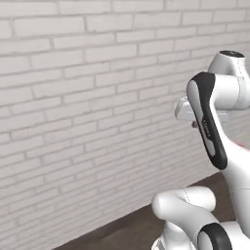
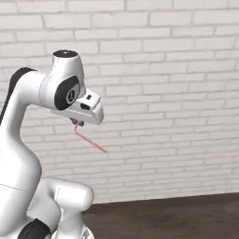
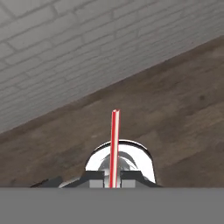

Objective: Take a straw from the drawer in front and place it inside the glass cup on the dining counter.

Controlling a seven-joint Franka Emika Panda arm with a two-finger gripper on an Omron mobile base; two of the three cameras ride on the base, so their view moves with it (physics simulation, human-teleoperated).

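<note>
The white arm is raised high in front of a pale brick wall, with a dark wood floor below. In the right base view the pincer is seen under the white hand, pointing downward. The straw, thin and pinkish-red, is clamped between the pincer's fingers at its upper end. From there a short piece drops almost straight down, and the long part slants away and downward to the right of that view, its free tip hanging in the air against the bricks.

In the hand view the straw is seen as a straight red line rising from between the two dark tips of the pincer, so its long axis runs roughly across the direction in which the hand looks. Past its tip, only floor boards and the foot of the wall are seen.

In the left base view the hand is mostly hidden behind the arm's dark elbow, and a small pink smudge at the right edge cannot be told for certain as the straw.

As a judgement: the pick-up is done and the carrying part is in hand. For the drop into the glass cup, the free lower tip would have to lead, with the straw brought nearer to upright.
</note>
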